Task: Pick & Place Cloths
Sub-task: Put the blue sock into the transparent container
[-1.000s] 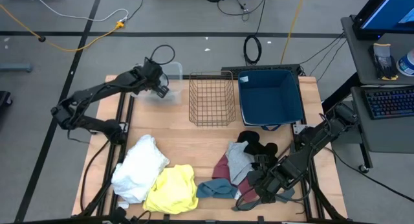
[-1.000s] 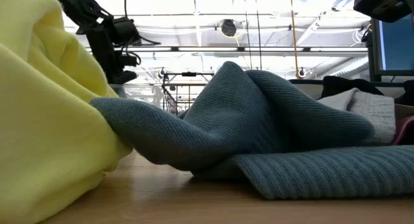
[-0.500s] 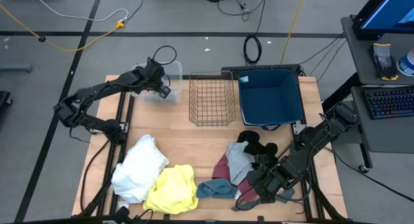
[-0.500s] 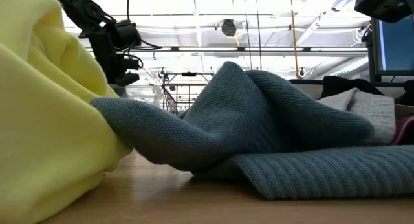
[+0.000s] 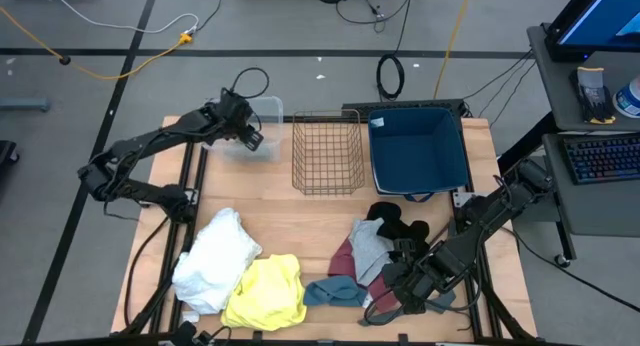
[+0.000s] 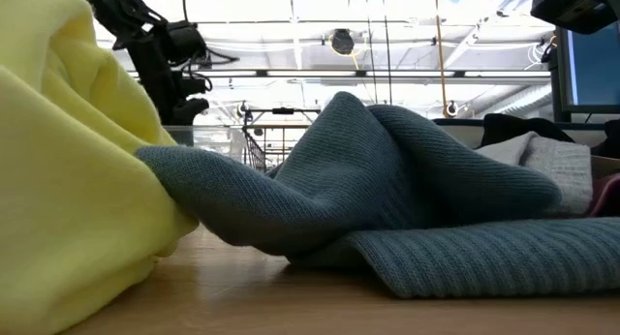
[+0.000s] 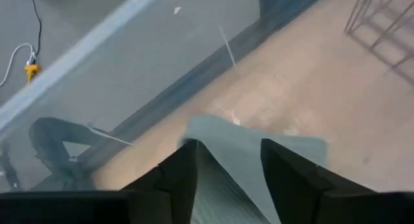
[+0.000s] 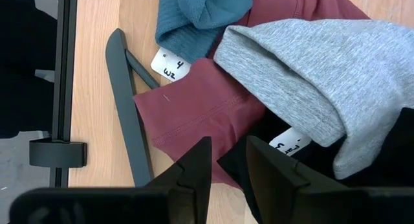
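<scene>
The left gripper hangs over the clear plastic bin at the far left corner of the table. In the left wrist view its jaws stand apart with a grey-green cloth showing between them, lying in the bin; nothing shows whether the cloth is free of the jaws.

The rest of the cloths lie along the near edge: a white cloth and a yellow cloth toward the near left corner, a blue cloth in the middle, and a maroon cloth, grey cloth and black cloth piled toward the near right. The right gripper sits low over that pile, jaws narrowly apart and holding nothing I can see.

Risks from here:
- If the left arm lifts while fabric clings to a jaw, the cloth could drag back out over the bin's wall.
- The right jaws point at overlapping layers, so a grasp may take two cloths at once.
- The dark hanger lies against the maroon cloth and could get caught or swept along.
</scene>
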`<action>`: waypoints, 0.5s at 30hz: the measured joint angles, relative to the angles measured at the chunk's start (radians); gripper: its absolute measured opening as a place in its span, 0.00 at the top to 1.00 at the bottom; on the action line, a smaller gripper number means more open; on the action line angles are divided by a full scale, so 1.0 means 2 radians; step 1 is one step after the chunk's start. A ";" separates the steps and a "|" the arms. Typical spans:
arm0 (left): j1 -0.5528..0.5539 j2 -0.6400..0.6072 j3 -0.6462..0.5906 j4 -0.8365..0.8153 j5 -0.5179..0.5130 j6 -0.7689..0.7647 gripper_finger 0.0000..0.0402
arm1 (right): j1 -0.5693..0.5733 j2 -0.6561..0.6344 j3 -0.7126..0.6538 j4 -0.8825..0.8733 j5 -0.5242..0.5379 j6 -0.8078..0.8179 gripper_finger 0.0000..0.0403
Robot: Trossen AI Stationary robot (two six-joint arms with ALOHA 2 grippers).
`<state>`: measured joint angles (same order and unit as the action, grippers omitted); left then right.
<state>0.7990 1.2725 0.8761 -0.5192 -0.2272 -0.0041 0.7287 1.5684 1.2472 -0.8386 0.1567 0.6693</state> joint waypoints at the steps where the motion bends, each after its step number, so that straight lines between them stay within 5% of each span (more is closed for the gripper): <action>1: 0.000 -0.008 0.000 0.000 0.000 0.000 0.54 | 0.000 0.000 0.000 0.001 0.000 0.000 0.78; 15: -0.017 -0.134 0.000 0.000 0.084 -0.003 0.47 | -0.009 0.000 0.000 0.035 0.000 -0.068 0.78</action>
<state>0.7646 1.0052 0.8761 -0.5186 -0.0584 -0.0091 0.7097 1.5684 1.2472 -0.7684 0.1569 0.5343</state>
